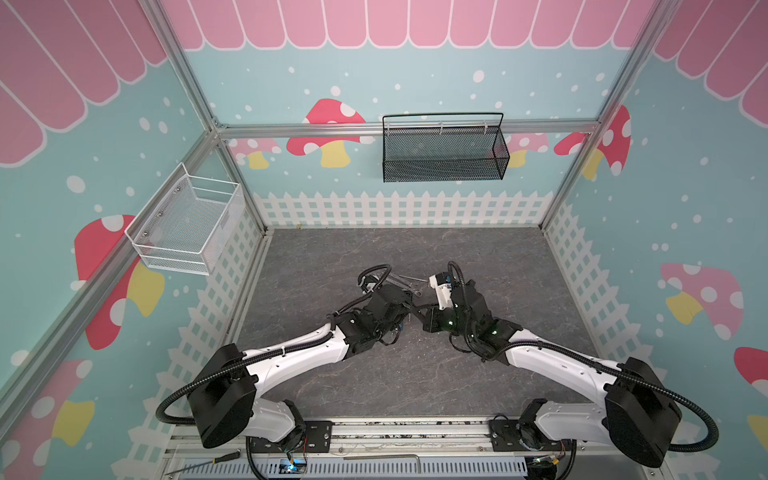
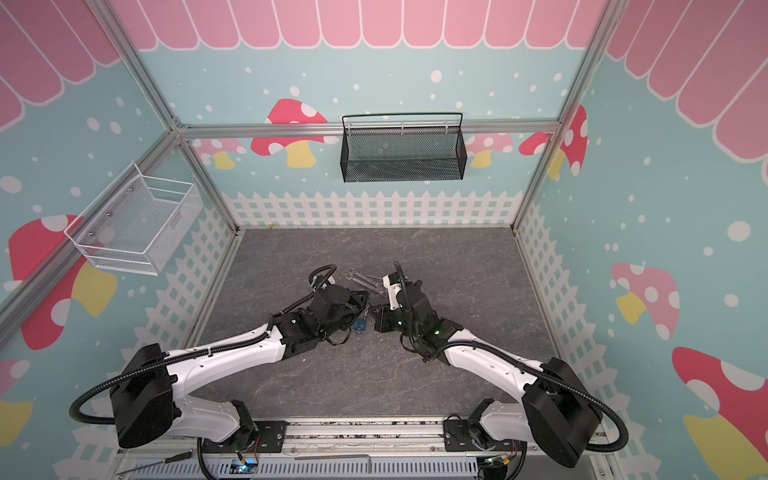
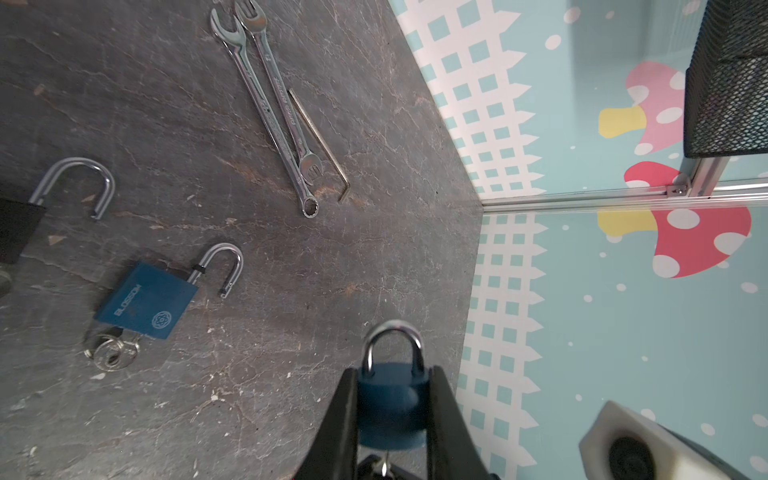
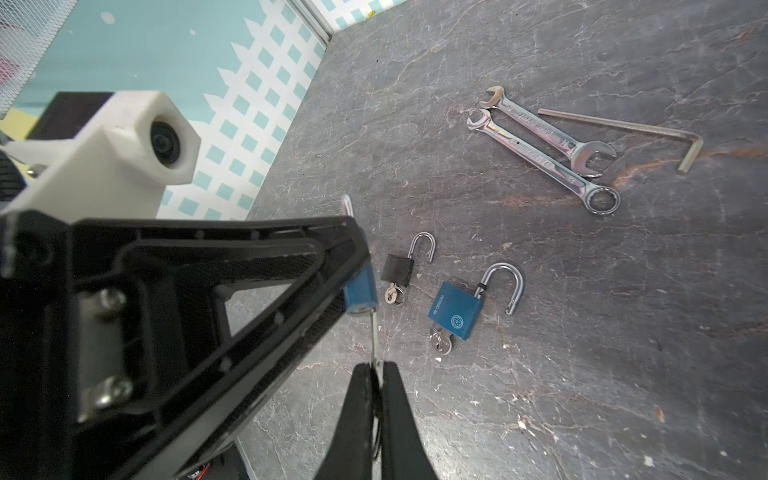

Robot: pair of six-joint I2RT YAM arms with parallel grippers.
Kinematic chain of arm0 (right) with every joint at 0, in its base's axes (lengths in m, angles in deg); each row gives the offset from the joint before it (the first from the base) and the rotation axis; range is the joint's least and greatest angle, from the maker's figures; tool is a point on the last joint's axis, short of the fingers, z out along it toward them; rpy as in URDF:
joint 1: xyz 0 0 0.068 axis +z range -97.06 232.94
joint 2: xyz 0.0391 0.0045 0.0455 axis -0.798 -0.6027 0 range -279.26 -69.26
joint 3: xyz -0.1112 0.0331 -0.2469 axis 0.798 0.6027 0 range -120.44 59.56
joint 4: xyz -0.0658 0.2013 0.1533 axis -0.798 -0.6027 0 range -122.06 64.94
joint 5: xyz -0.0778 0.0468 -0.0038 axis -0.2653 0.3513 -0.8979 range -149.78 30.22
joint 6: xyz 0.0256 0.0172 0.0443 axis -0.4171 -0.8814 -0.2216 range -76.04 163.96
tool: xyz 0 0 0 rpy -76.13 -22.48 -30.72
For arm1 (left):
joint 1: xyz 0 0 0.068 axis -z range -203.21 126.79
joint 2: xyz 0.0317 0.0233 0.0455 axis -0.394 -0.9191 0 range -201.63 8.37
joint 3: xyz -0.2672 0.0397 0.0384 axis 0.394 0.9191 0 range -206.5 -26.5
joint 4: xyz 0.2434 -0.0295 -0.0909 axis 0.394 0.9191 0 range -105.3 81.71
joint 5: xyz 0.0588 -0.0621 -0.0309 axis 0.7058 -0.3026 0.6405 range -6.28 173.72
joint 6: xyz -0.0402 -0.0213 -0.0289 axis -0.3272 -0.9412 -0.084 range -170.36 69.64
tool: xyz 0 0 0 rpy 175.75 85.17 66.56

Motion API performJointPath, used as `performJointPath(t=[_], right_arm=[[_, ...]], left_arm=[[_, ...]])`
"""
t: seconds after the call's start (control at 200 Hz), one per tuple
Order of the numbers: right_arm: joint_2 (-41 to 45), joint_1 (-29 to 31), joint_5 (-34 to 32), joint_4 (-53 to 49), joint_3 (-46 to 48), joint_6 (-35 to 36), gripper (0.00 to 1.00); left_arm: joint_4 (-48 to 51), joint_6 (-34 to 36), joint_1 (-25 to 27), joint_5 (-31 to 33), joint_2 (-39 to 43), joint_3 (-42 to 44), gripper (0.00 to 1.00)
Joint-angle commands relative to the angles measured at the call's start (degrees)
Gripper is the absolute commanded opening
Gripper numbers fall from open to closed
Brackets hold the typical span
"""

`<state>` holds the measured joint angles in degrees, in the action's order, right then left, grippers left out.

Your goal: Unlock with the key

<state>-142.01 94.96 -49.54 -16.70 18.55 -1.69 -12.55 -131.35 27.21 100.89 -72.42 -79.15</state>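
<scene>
Blue padlock (image 3: 388, 407), shackle shut, sits clamped in the left end effector (image 3: 392, 372); the right end effector (image 4: 376, 368) pinches the key (image 4: 374, 336), blade still just outside its keyway; once in, twist about the blade's axis, no side load; beyond both tips on the surface (image 4: 582, 332) lie an open blue padlock (image 4: 455, 309), black padlock (image 4: 398, 269), wrenches (image 4: 540, 153), hex key (image 4: 623, 126); none obstructs.

Teal walls (image 1: 415, 83), red mushrooms (image 1: 328, 124), white fencing (image 1: 399, 208). Grey veined floor (image 1: 395, 382) below. A black mesh basket (image 1: 442, 166) hangs behind.
</scene>
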Motion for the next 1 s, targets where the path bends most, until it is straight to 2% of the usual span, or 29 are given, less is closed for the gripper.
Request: performJointPath(t=[0.0, 0.37, 0.64, 0.996], right_arm=[[0.86, -0.1, -1.52, 1.25, -2.06, 1.04, 0.0], [3.48, -0.1, 0.63, 3.66, -0.21, 3.61, 0.0], [2.6, -0.1, 2.2, 5.44, -1.33, 4.07, 0.0], [1.16, -0.1, 0.22, 5.08, -1.87, 3.33, 0.0]], left_arm=[[-0.27, -0.06, 1.79, -0.26, 1.44, -0.69, 0.0], [1.73, 2.23, 1.62, 4.67, 2.72, -1.36, 0.0], [1.65, 2.77, 1.53, 4.1, 2.41, -2.2, 0.0], [1.61, 3.7, 2.0, 2.61, 2.3, -2.57, 0.0]])
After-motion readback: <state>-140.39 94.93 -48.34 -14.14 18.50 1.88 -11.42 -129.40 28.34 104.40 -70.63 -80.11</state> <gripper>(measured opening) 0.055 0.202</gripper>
